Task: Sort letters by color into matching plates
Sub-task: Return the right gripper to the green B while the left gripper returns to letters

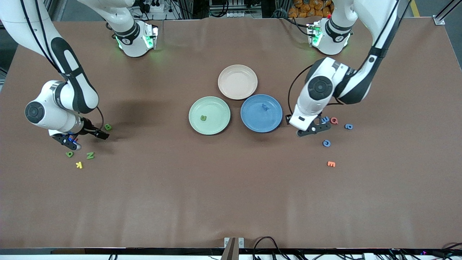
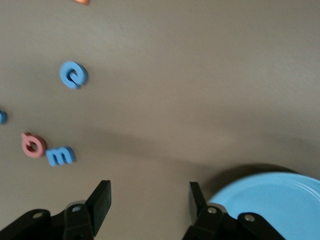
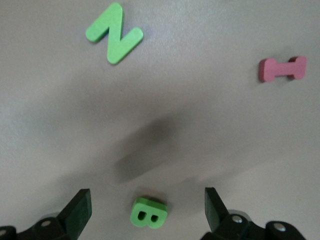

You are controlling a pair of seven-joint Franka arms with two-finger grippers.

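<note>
**Letters scattered at both ends, one each in the green and blue plates**

Between the spread fingers of the right gripper: a green B, flat on the brown table, untouched by either finger. Near that gripper, a green N and a pink I; in the front view also a green D and a yellow K, nearer the camera than the gripper.

Just beside the left gripper, jaws apart and empty above bare table: a blue m touching a red Q. Further out, a blue c, another blue letter and an orange E. Blue plate close beside one finger.

Mid-table, between both grippers: mint green plate holding one green letter, blue plate holding one blue letter, plus a pale pink plate toward the bases.
</note>
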